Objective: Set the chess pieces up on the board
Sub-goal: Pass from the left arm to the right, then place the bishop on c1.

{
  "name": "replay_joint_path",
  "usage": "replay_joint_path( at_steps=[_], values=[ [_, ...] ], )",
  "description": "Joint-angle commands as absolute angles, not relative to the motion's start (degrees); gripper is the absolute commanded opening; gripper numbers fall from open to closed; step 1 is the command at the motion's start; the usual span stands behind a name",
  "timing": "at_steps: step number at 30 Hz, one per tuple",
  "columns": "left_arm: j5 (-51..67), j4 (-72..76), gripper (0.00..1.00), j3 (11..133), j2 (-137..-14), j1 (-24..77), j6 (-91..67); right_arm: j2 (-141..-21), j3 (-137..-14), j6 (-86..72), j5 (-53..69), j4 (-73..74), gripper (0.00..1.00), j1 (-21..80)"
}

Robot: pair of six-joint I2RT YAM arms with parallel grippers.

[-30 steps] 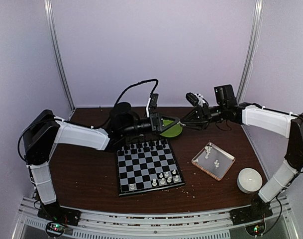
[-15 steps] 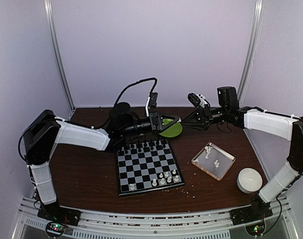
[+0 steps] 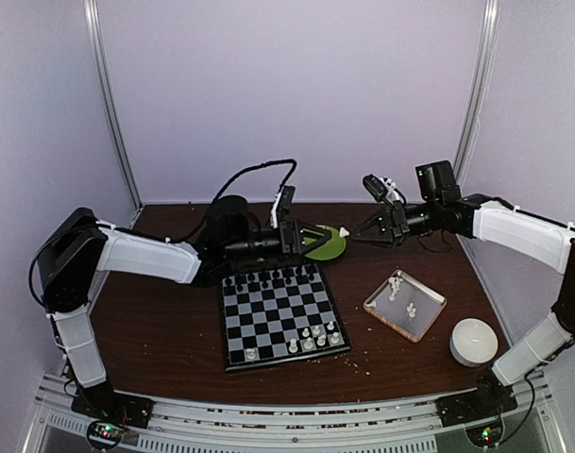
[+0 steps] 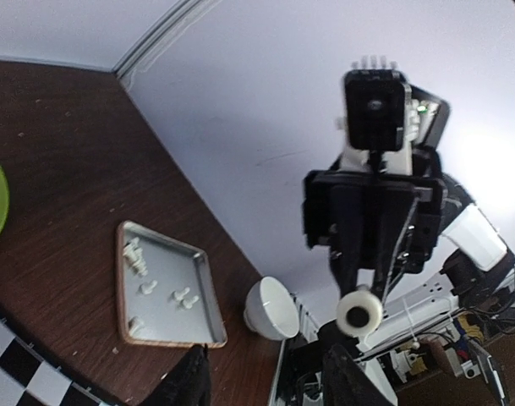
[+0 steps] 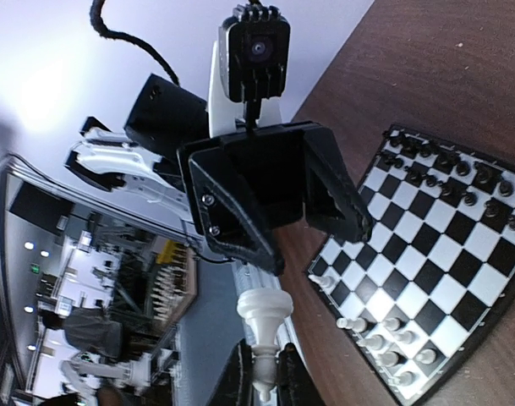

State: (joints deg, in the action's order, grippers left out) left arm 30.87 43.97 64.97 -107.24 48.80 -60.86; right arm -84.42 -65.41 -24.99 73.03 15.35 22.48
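Pinching a white chessman (image 5: 265,326) by its head end, the right tool (image 5: 265,382) is pressing its fingers onto the piece. The piece's round base is pointing toward the left tool (image 5: 278,199). Which kind of piece it is cannot be told. The left tool's jaws are standing spread and gripping nothing. Both tools are hovering in the air, facing each other and just apart, at about 1 o'clock from the chessboard (image 3: 282,316). They are near a lime-green plate (image 3: 327,247) lying on the brown table (image 3: 164,330).

On the chessboard, black chessmen (image 3: 273,279) are filling the two far rows. A few white chessmen (image 3: 321,341) are standing in the near rows, mostly toward the 5 o'clock corner. More white pieces (image 3: 400,288) are lying in a clear square tray (image 3: 429,321) at 3 o'clock from the board. A white bowl (image 3: 474,342) is sitting at 4 o'clock, just beyond the tray.
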Motion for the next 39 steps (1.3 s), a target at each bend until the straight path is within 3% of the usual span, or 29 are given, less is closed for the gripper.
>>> replay_joint_path(
  at_steps=[1,5,11,16,21,30,39],
  values=[
    [29.05,17.99,0.47,67.41,-97.19,45.45,-43.8,-80.95,-74.01,-0.69,60.85,39.71,0.06,23.13],
    [16.53,-13.31,0.49,77.47,-90.33,43.81,-24.85,-79.57,-78.54,9.44,50.34,48.68,0.06,26.38],
    [-2.58,-34.4,0.53,88.73,-87.65,41.94,-8.67,-79.24,-85.07,21.84,30.05,56.46,0.06,41.49],
    [-6.85,-34.62,0.56,87.68,-83.04,33.96,-8.82,-85.16,-92.24,29.73,18.27,62.0,0.07,52.3],
    [-3.76,-26.45,0.6,76.66,-72.74,24.63,-10.03,-95.12,-101.46,36.78,7.34,68.87,0.07,61.44],
    [-6.73,-25.34,0.61,74.9,-69.03,23.52,-8.86,-113.55,-113.11,39.78,-2.21,74.67,0.07,70.19],
    [-6.59,-25.14,0.61,74.74,-67.95,23.27,-9.23,-125.14,-121.67,38.82,-2.09,75.34,0.08,72.22]
  ],
)
